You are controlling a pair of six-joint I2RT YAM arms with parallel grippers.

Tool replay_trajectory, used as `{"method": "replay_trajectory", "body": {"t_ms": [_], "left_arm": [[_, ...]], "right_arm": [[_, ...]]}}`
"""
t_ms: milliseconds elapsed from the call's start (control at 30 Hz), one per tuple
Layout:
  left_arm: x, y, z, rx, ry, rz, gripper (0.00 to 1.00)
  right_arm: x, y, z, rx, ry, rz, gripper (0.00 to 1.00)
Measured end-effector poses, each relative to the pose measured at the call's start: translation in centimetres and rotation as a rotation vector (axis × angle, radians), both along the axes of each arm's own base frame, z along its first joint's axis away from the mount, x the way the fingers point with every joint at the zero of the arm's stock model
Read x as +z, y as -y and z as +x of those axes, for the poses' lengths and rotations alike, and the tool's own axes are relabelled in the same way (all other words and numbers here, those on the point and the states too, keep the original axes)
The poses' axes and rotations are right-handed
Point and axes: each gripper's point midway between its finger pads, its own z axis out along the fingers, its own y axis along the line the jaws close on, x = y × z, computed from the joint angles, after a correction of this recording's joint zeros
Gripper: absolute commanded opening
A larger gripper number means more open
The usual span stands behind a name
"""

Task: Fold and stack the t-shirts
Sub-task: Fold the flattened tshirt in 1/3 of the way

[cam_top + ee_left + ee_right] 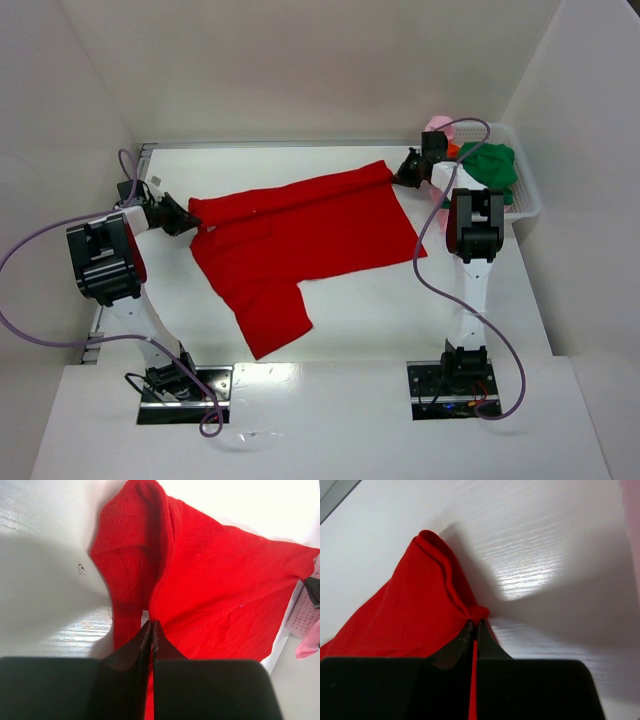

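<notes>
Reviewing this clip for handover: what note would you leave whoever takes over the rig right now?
Grippers: the left gripper has its fingers shut on the red shirt at its far left corner. The right gripper has its fingers shut on the far right corner.
Things: the red shirt lies spread on the table, far edge turned over in a band, one sleeve pointing toward the arms. The green shirt, pink shirt and orange shirt sit bunched in the basket, far right.
Done: red shirt laid out, first fold started.
Left: finish folding it, fold the other three, stack all.
</notes>
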Motion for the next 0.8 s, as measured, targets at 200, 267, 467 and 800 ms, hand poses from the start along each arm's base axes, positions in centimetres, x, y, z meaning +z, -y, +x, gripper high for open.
{"method": "replay_trajectory", "body": {"t_ms": [200,267,467,800], "left_arm": [[0.0,0.0,0.0,0.001,-0.001,0.001,0.04],[0.0,0.0,0.0,0.002,-0.001,0.001,0.04],[0.0,-0.1,0.0,0.004,-0.002,0.003,0.03],[0.7,-0.7,0.3,0.013,0.013,0.009,0.03]], "right_arm": [[-0.2,0.1,-0.1,-0.002,-0.003,-0.004,0.0],[-0.1,0.0,-0.2,-0.002,-0.003,-0.005,0.0],[0.0,0.0,-1.1,-0.001,-0.016,-0.006,0.0],[2.2,0.5,-2.3,-0.022,-0.016,0.004,0.0]]}}
